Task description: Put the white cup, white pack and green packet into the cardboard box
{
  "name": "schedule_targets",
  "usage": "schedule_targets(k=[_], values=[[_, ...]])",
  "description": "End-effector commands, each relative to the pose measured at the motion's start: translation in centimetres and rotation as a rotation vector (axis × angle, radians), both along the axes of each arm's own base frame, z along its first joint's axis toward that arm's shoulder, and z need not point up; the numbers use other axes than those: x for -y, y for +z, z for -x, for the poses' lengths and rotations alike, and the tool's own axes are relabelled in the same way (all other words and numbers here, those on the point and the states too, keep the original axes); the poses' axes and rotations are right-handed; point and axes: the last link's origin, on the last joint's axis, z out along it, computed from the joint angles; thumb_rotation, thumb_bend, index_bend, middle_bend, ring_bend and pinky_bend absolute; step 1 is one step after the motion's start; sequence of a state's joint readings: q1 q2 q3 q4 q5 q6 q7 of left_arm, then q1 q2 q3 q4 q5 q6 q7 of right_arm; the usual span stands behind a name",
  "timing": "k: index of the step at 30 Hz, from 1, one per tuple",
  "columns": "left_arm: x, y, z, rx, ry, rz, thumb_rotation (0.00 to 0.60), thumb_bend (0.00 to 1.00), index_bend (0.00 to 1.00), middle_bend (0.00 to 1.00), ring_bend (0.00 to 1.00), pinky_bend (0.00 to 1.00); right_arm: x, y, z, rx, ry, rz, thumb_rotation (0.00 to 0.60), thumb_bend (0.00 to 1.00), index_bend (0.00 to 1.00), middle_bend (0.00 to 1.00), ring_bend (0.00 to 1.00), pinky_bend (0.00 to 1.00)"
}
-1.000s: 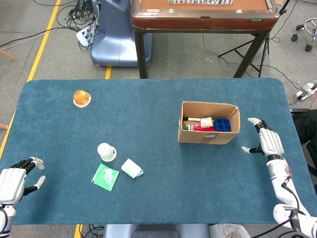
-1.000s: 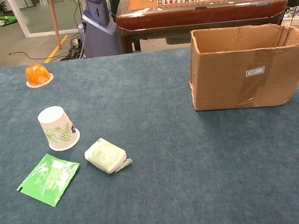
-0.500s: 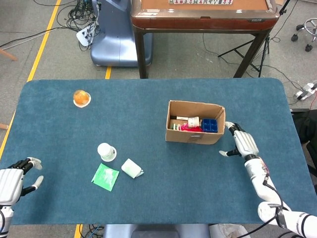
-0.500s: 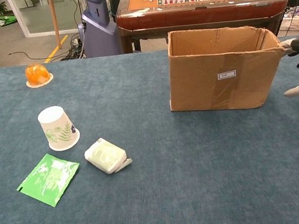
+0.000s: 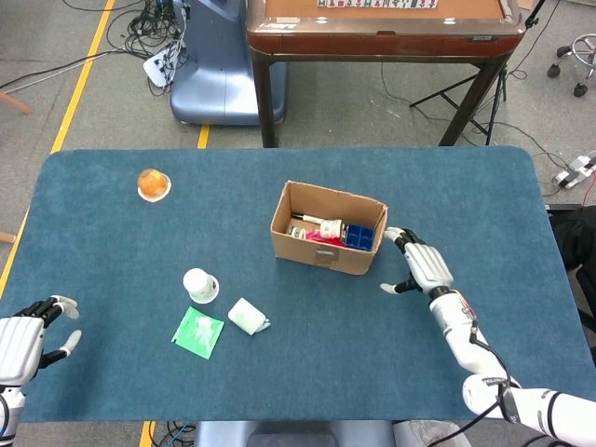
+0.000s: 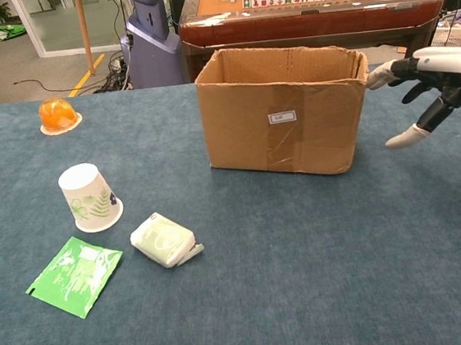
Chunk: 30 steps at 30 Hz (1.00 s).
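1. Cardboard box (image 5: 328, 228) is seen near the middle of the blue tabletop (image 5: 466, 186), turned a little, with its open top up. Small things are seen inside it: a blue tray (image 5: 359, 237), something white (image 5: 328, 226) and something pink (image 5: 321, 238).
2. White cup (image 5: 199, 285) is placed upside down on the tabletop, to the left of the box and well apart from it. Leaf pictures are seen on its side in the chest view (image 6: 90, 197).
3. White pack (image 5: 248, 317) is laid just to the right of the cup and a bit nearer the robot. It is not touching the cup.
4. Green packet (image 5: 198, 332) is laid flat, just beside the white pack, closest to the near edge.
5. Right robot hand (image 5: 421, 268) is held at the right end of the box with its fingers spread wide. Nothing is held in it. One fingertip is seen right at the top corner of the box in the chest view (image 6: 434, 85); whether it is touching cannot be told.
6. Left robot hand (image 5: 26, 337) is seen at the near left corner of the tabletop, open, with nothing held.
7. Orange thing on a small dish (image 5: 153, 183) is set far back on the left, well apart from everything else.
8. Bare blue cloth is seen between the three things and the box, and along the near edge on the right.
9. Brown table (image 5: 382, 23) and a blue-grey machine base (image 5: 214, 70) are seen on the floor behind the far edge.
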<state>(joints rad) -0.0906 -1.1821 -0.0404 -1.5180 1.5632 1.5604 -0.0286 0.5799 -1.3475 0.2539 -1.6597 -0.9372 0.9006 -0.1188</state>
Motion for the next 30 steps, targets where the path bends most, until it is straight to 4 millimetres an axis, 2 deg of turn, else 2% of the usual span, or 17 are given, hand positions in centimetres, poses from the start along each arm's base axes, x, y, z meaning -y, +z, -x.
schedule_targets(k=[1, 9, 21, 30], values=[[0.0, 0.0, 0.0, 0.000, 0.001, 0.000, 0.600, 0.25, 0.50, 0.41, 0.43, 0.58, 0.4, -0.1, -1.3, 0.006, 0.019, -0.007, 0.600, 0.05, 0.13, 0.08, 0.04, 0.17], [0.0, 0.1, 0.1, 0.005, 0.004, -0.002, 0.600, 0.25, 0.50, 0.41, 0.43, 0.58, 2.2, -0.7, -3.7, -0.014, 0.044, -0.013, 0.600, 0.05, 0.13, 0.09, 0.04, 0.17], [0.1, 0.4, 0.0, 0.013, 0.003, -0.006, 0.600, 0.25, 0.50, 0.41, 0.43, 0.58, 4.5, -2.2, -5.2, -0.018, 0.039, -0.011, 0.600, 0.05, 0.13, 0.09, 0.04, 0.17], [0.3, 0.5, -0.1, 0.018, -0.003, -0.013, 0.600, 0.25, 0.50, 0.41, 0.43, 0.58, 5.8, -3.7, -7.6, -0.015, 0.085, -0.010, 0.600, 0.06, 0.13, 0.09, 0.04, 0.17]])
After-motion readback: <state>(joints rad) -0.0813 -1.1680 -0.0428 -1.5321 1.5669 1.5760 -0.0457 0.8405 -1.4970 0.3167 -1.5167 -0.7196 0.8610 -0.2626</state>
